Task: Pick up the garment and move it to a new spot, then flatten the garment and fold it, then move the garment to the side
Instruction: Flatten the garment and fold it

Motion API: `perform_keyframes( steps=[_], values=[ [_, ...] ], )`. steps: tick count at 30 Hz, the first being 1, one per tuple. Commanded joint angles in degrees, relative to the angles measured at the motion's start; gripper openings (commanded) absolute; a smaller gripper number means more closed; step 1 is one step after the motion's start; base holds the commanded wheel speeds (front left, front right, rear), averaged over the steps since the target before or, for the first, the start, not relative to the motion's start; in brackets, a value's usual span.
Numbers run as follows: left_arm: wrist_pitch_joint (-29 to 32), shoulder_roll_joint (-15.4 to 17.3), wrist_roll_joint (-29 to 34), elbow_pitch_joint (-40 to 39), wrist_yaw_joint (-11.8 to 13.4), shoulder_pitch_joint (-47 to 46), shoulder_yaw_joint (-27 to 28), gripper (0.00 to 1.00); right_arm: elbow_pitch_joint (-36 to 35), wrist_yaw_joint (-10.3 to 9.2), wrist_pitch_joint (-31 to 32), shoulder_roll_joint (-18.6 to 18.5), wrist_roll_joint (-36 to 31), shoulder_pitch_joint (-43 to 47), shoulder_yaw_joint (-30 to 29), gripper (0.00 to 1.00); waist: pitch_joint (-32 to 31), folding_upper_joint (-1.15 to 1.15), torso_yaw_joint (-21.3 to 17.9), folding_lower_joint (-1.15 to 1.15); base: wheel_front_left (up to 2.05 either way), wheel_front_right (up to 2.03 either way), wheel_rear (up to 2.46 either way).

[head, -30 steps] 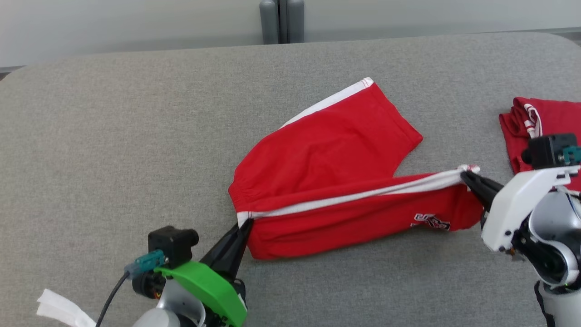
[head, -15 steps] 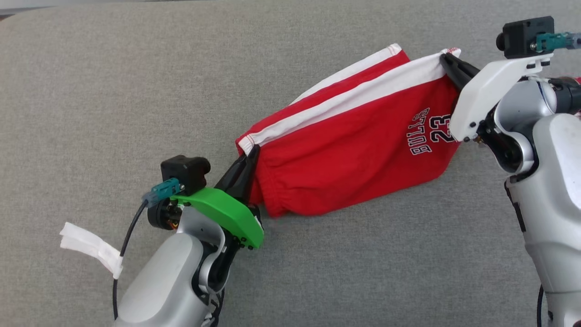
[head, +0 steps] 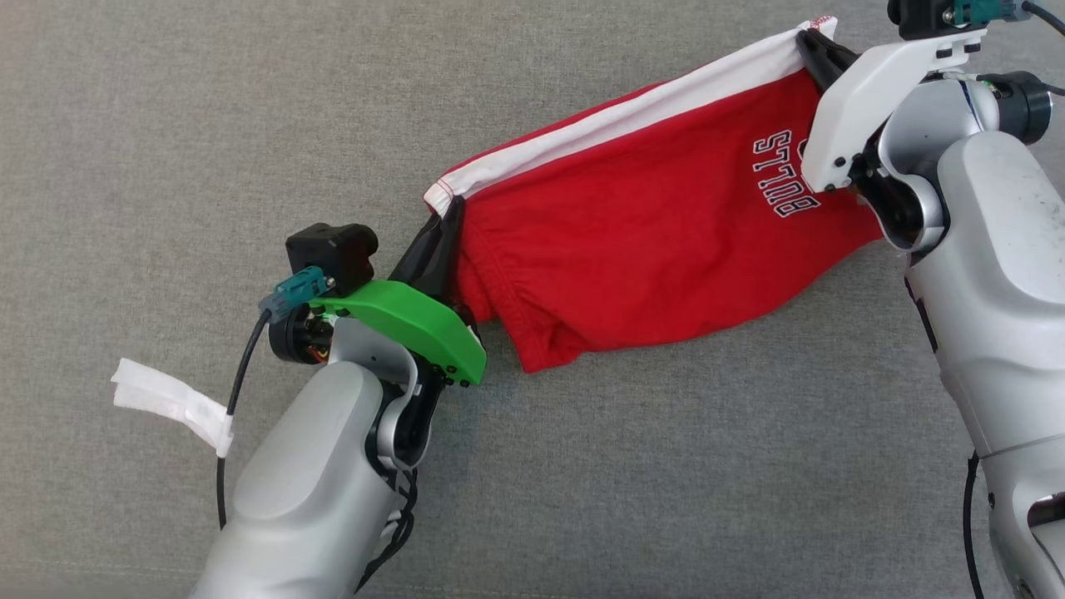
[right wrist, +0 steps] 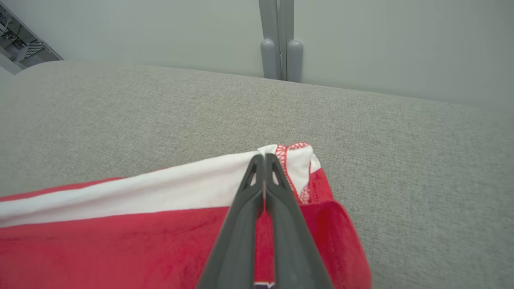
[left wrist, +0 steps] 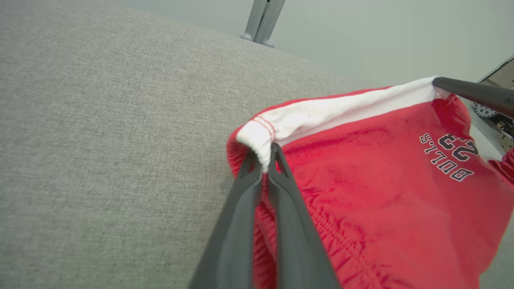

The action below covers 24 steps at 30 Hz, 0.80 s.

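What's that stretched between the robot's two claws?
In the head view, the red shorts span from the left gripper to the right gripper, their white stripe pulled straight.

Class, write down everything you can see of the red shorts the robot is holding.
The red shorts look like soft jersey knit, with a white side stripe, a gathered elastic waistband and dark BULLS lettering near one leg hem. They hang stretched between the left pincer, shut on the stripe's waistband end, and the right pincer, shut on its hem end. The lower fabric sags toward the grey cloth-covered surface; whether it touches is unclear.
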Motion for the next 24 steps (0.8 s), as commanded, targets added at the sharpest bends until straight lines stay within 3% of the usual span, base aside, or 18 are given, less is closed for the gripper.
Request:
perform_keyframes(
  steps=[1,2,3,4,12,16,20,24],
  values=[
    [-0.7,-0.2,-0.3,0.7,-0.2,-1.3,0.1,0.75,1.3,-0.09,-0.7,0.2,-0.4,-1.3,0.3,0.0,0.5,0.0,0.4,0.0,0.0,0.0,0.0],
    [-0.9,-0.3,-0.3,1.1,-0.2,-1.5,0.1,1.0,2.0,-0.09,-1.1,0.2,-0.5,-1.8,0.4,0.0,0.6,0.0,0.4,0.0,0.0,0.0,0.0],
    [-1.4,-0.5,-0.4,1.6,-0.2,-1.8,0.1,1.0,2.9,-0.09,-1.6,0.3,-0.5,-2.3,0.5,0.38,0.6,0.0,0.4,0.0,0.0,0.0,0.0],
    [-1.7,-0.6,-0.5,2.0,-0.2,-1.9,0.1,1.0,3.5,-0.09,-2.3,0.4,-0.5,-2.6,0.5,1.0,0.6,0.0,0.4,0.0,0.0,0.0,0.0],
    [-4.4,-0.9,-0.2,4.2,-0.9,-1.4,-0.5,1.0,7.7,-0.09,-3.9,0.7,2.0,-3.7,1.9,1.0,-1.7,0.0,0.1,0.0,0.0,0.0,0.0],
    [-6.8,1.0,1.5,2.8,-0.8,1.1,0.0,1.0,8.3,-0.09,-2.7,-0.3,3.8,-2.2,2.7,1.0,-4.2,0.0,-0.2,0.0,0.0,0.0,0.0],
    [-8.3,2.6,3.4,-1.1,-0.6,5.1,3.0,1.0,9.0,-0.09,-2.0,-1.4,5.5,-0.3,2.4,1.0,-7.1,0.0,-0.4,0.0,0.0,0.0,0.0],
    [-8.2,2.9,9.5,-8.8,-1.2,10.8,9.3,1.0,10.7,-0.09,-1.6,-1.9,6.3,1.3,1.2,1.0,-9.1,0.0,0.1,0.0,0.0,0.0,0.0]
  ],
)
